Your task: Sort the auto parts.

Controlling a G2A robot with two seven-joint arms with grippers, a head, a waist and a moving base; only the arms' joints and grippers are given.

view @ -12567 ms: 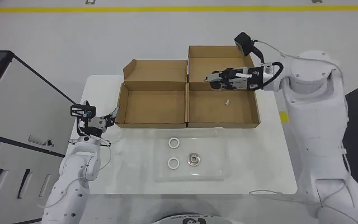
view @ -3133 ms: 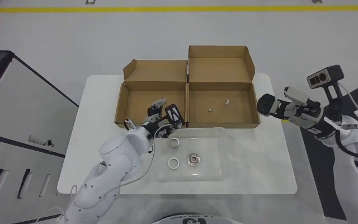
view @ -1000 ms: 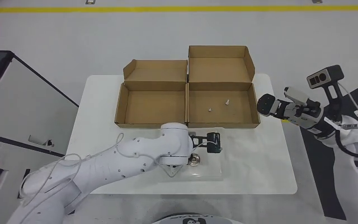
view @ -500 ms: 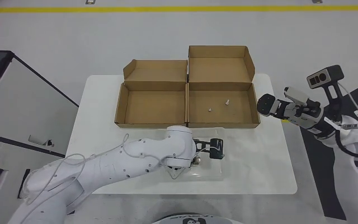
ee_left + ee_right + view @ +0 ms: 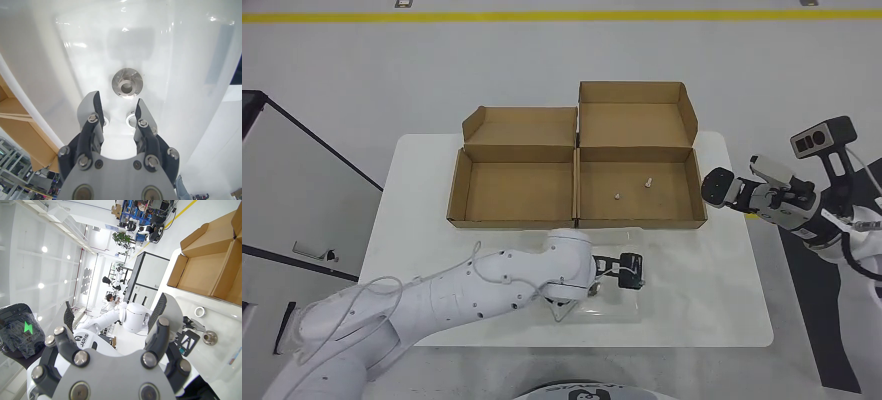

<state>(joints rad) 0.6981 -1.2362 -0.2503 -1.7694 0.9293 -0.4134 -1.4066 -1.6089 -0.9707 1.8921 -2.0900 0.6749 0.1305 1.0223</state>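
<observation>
My left gripper (image 5: 118, 98) is open and hangs low over the clear plastic tray (image 5: 644, 306), its fingers (image 5: 96, 106) pointing at a metal flanged hub (image 5: 127, 85) just past the tips. Two white rings (image 5: 131, 119) lie under the fingers, one partly hidden. In the top view the left gripper (image 5: 628, 270) is over the tray's right half, and the arm covers the parts. The right wrist view shows the hub (image 5: 209, 337) and one ring (image 5: 200, 311). My right gripper (image 5: 115, 306) is open and empty, held off the table's right edge (image 5: 710, 188).
Two open cardboard boxes stand behind the tray. The left box (image 5: 512, 190) is bare. The right box (image 5: 677, 195) holds two small bolts (image 5: 648, 182). The white table (image 5: 712, 280) has free room to the tray's right and left.
The left arm swung from the table's left side over the tray, and its gripper slid slightly toward the front in the last second. The right arm left the right box earlier and has stayed still since.
</observation>
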